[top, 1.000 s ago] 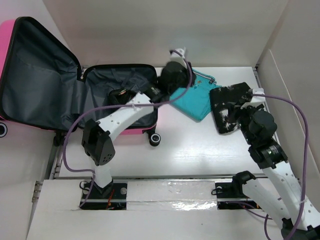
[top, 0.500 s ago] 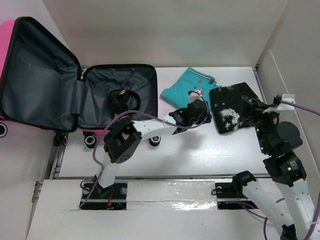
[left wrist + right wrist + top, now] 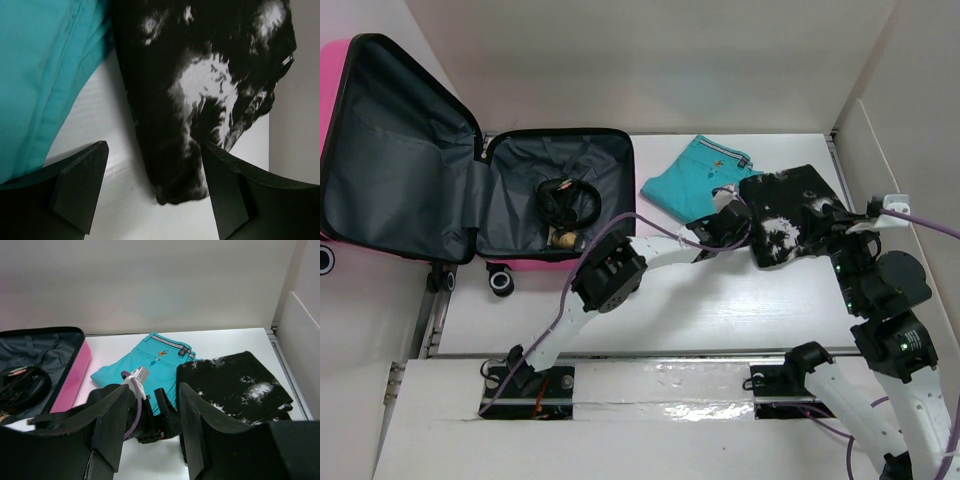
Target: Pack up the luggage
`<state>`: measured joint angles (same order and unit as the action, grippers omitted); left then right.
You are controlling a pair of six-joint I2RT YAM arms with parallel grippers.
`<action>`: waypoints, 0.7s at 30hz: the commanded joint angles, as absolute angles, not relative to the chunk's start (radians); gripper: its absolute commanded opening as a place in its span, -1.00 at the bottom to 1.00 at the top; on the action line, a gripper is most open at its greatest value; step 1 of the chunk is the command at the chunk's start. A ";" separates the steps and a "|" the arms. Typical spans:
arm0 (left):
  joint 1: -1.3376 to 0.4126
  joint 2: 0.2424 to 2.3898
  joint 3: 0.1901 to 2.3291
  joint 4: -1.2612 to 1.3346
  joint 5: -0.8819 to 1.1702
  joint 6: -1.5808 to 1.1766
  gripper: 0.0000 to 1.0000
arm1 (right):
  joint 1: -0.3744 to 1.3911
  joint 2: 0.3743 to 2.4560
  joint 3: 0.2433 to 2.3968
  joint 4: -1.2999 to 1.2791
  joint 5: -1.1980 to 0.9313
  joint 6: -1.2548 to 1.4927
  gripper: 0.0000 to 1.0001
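Note:
The luggage [image 3: 332, 60] lies open at the far left, pink shell outside and dark grey lining inside, with black headphones [image 3: 568, 200] in its lower half. Teal shorts [image 3: 685, 180] and a black garment with white print [image 3: 790, 215] lie folded on the table to its right. My left gripper [image 3: 738, 224] is open and low over the table. The black garment's near corner [image 3: 175, 165] lies between its fingers, with the teal shorts [image 3: 40, 75] to the left. My right gripper [image 3: 842, 232] is open and empty, raised just right of the black garment [image 3: 235, 385].
A small tan item [image 3: 563, 238] lies beside the headphones in the suitcase. The pink luggage side [image 3: 75, 370] shows at the left of the right wrist view. White walls close in the table at the back and the right [image 3: 910, 150].
My left arm swung right from the suitcase edge to the black garment and opened its jaws. My right gripper opened and drew back towards the right.

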<state>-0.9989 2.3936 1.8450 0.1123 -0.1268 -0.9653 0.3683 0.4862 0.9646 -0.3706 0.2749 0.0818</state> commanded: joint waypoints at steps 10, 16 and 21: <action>-0.982 2.606 2.210 -0.078 -0.213 -1.005 0.25 | 0.373 0.449 0.968 -0.364 0.216 0.058 0.01; -0.982 2.669 2.305 -0.087 -0.232 -1.019 0.18 | 0.373 0.452 0.965 -0.351 0.203 0.061 0.01; -0.991 2.700 2.352 -0.068 -0.265 -1.026 0.08 | 0.373 0.457 0.982 -0.339 0.170 0.071 0.01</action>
